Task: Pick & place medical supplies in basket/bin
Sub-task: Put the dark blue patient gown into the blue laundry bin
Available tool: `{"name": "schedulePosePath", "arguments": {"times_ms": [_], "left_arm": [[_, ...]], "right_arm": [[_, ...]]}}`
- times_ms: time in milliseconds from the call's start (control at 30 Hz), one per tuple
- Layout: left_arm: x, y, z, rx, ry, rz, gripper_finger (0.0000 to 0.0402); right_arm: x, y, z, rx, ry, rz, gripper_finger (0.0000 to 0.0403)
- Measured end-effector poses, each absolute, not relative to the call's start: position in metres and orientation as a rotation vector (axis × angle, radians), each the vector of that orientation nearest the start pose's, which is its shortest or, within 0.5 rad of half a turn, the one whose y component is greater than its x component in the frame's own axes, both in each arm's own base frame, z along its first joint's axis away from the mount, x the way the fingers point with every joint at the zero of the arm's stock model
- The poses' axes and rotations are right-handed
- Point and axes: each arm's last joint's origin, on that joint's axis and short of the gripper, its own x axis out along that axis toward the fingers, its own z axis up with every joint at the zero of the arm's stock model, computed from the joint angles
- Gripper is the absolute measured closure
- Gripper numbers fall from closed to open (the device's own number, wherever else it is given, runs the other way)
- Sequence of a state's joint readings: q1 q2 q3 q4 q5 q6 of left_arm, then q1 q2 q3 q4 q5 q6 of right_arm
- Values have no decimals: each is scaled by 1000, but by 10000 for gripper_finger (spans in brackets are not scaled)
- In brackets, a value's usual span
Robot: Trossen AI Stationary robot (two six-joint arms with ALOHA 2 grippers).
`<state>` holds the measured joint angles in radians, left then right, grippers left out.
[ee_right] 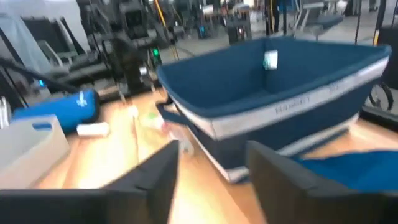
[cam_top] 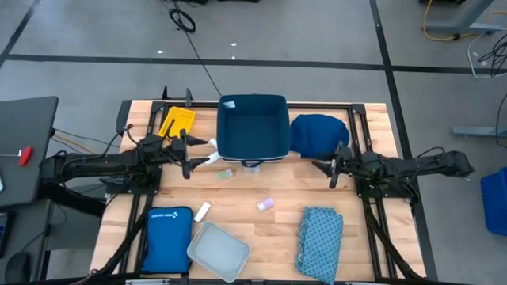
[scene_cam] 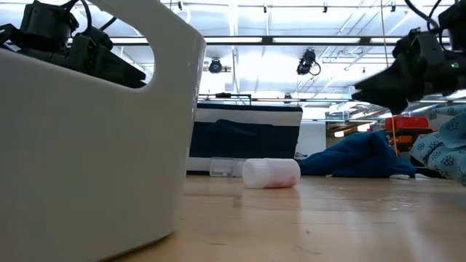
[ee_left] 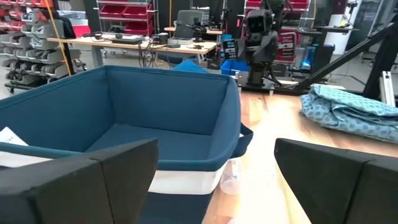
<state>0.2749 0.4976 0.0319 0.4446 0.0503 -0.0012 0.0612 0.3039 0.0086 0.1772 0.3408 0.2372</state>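
We see the left gripper [cam_top: 190, 154] beside the navy bin [cam_top: 252, 127], fingers [ee_left: 93, 180] spread wide and empty. The right gripper [cam_top: 331, 170], also open and empty, hovers beside the dark blue bundle [cam_top: 318, 131] on the worktop [cam_top: 261, 229].

Low view: grey tray [scene_cam: 87, 145] cut off at left and bottom edges, hiding most of the counter behind it. Navy bin [scene_cam: 247, 138] partly hidden behind tray and pinkish vial [scene_cam: 271, 173]. Teal patterned cloth [scene_cam: 444, 156] cut off at right edge. Right wrist view: blurred throughout; dark blue cloth bundle [ee_right: 354, 168] cut off at bottom right. High view: greenish vial [cam_top: 225, 173] too small to identify contents or cap.
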Motion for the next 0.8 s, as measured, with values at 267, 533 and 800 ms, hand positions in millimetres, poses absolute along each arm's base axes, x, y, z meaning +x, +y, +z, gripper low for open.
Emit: {"name": "schedulePosePath", "arguments": {"times_ms": [267, 533, 800], "left_arm": [[126, 36, 172, 87, 27, 282, 78], [126, 32, 172, -38, 6, 141, 78], [127, 30, 167, -16, 62, 74, 78]], "right_arm": [[133, -1, 177, 158, 107, -286, 108], [186, 5, 201, 1, 320, -269, 129], [244, 18, 207, -154, 515, -206, 133]]}}
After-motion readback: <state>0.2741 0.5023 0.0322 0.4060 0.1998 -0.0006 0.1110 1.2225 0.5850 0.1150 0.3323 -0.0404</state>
